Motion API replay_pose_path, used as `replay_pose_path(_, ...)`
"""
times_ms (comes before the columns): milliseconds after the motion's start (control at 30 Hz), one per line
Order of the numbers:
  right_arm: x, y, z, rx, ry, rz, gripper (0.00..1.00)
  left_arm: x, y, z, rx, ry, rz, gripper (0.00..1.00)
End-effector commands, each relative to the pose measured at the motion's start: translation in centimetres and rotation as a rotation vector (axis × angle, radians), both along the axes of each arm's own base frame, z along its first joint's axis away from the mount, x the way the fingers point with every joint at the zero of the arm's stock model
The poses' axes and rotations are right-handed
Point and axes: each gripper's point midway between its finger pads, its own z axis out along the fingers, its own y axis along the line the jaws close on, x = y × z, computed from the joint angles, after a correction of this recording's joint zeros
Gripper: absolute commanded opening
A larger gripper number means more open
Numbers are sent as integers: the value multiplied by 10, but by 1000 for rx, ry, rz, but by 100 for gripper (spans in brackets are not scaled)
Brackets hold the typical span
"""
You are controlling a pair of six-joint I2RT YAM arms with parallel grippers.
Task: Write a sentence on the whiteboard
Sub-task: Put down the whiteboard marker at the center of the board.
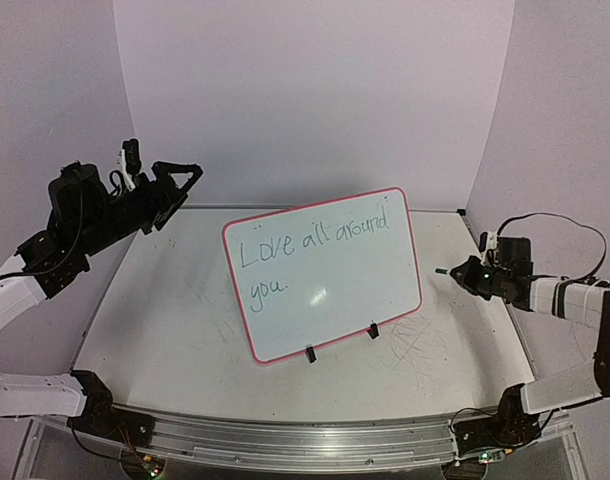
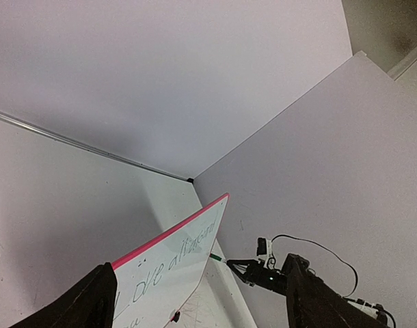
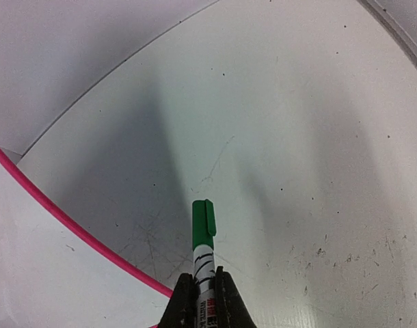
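Note:
The whiteboard (image 1: 335,300) stands tilted on two black clips (image 1: 310,353) in the middle of the table, its pink rim all round. The sentence (image 1: 315,243) in thin green handwriting reads "Love all around you." My left gripper (image 1: 182,185) hangs open and empty, high at the far left, well clear of the board. Its wrist view shows the whiteboard (image 2: 181,256) at a steep slant between the left gripper's (image 2: 200,263) dark fingers. My right gripper (image 1: 463,271) is shut on a green-capped marker (image 3: 203,232), just right of the board. The cap points toward the whiteboard's (image 3: 44,273) rim without touching it.
The scuffed white tabletop (image 1: 165,320) carries grey scribble marks (image 1: 415,345) near the board's foot. Pale walls close off the back and both sides. An aluminium rail (image 1: 305,440) runs along the near edge between the arm bases.

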Motion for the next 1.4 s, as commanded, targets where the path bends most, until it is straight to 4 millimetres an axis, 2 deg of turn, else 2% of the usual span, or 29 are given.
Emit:
replay_pose_path(0, 7, 7, -10, 51, -62, 37, 0, -7, 2, 18, -26, -42, -13, 87)
replay_pose_path(200, -4, 0, -47, 59, -26, -20, 3, -6, 2, 19, -23, -45, -12, 87)
replay_pose_path(367, -8, -11, -54, 54, -9, -99, 10, -5, 1, 20, -20, -47, -15, 87)
replay_pose_path(533, -18, -20, -66, 31, 85, -153, 23, -5, 0, 21, -16, -50, -15, 87)
replay_pose_path(667, -25, -25, -61, 21, 103, -181, 33, -4, 2, 24, -12, -62, -6, 87)
replay_pose_path(800, -32, -40, -37, -62, 105, -233, 44, -2, 1, 33, 35, -89, -3, 87)
replay_pose_path(867, -34, -46, -9, -94, 48, -249, 57, -1, 4, 42, 73, -114, 12, 87)
replay_pose_path(933, -36, -52, 23, -132, -4, -263, 76, -2, 9, 56, 108, -154, 37, 88)
replay_pose_path(1033, -37, -52, 95, -162, -153, -237, 96, -4, 21, 78, 174, -227, 90, 88)
replay_pose_path(1133, -45, -41, 176, -174, -343, -160, 98, -11, 37, 109, 216, -321, 155, 92)
replay_pose_path(1233, -62, -30, 266, -196, -535, -97, 98, -21, 54, 139, 234, -410, 219, 98)
replay_pose_path(1367, -89, -24, 349, -224, -716, -60, 98, -34, 76, 171, 251, -497, 307, 99)
